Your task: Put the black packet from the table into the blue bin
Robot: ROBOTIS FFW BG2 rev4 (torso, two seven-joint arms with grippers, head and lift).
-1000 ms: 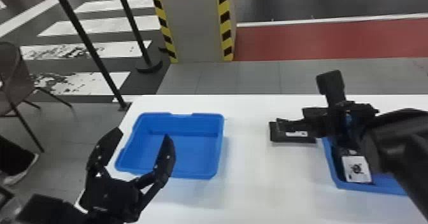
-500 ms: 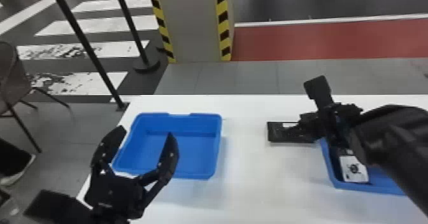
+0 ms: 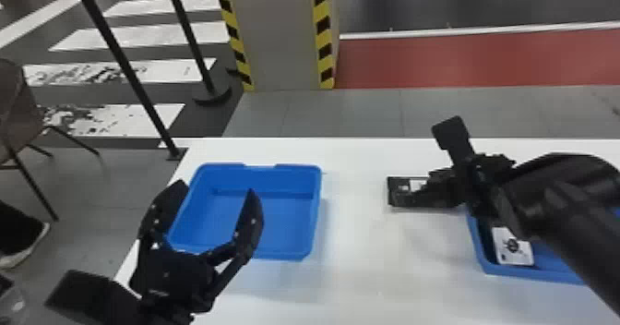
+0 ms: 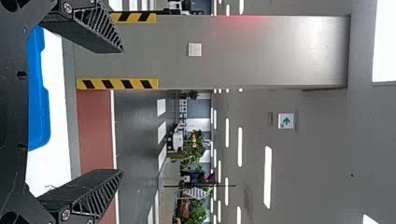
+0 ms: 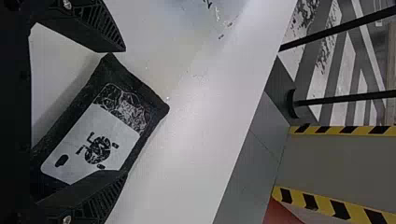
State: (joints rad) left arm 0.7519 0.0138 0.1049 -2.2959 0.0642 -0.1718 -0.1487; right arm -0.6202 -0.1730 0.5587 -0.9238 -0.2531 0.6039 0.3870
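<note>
Right hand (image 3: 431, 165) wide open, empty, at the black packet (image 3: 396, 190). Packet lies on the surface (image 3: 378, 264) between left blue bin (image 3: 286, 215) and right blue bin (image 3: 530, 273). Left hand (image 3: 217, 190) wide open, empty.

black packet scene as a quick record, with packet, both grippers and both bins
black packet: on the table, between the bins, white label showing
right gripper: open, at the packet, contact unclear
left gripper: open, by the left bin
left bin: blue, on the table
right bin: blue, partly hidden, holds a white-labelled item
</note>
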